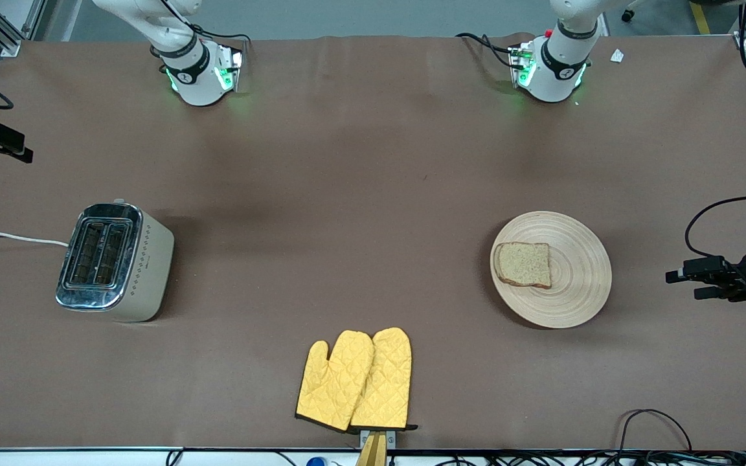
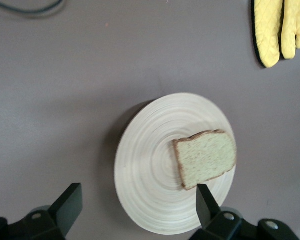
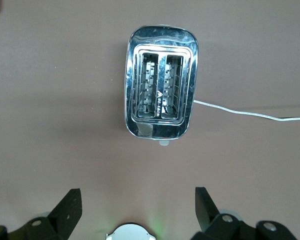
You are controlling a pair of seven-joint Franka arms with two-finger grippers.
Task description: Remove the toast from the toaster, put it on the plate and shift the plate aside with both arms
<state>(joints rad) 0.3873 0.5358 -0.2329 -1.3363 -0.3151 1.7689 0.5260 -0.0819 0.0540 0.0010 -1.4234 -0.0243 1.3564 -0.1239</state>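
The toast lies flat on the plate, on the part of it toward the right arm's end of the table. The plate rests on the brown table toward the left arm's end. In the left wrist view my left gripper is open and empty, high over the plate and the toast. In the right wrist view my right gripper is open and empty, high over the table beside the toaster. Both grippers show in the front view, and the arms' bases do too.
A silver and cream toaster with two empty slots stands toward the right arm's end, its white cord running off the table. A pair of yellow oven mitts lies near the table's front edge, also in the left wrist view.
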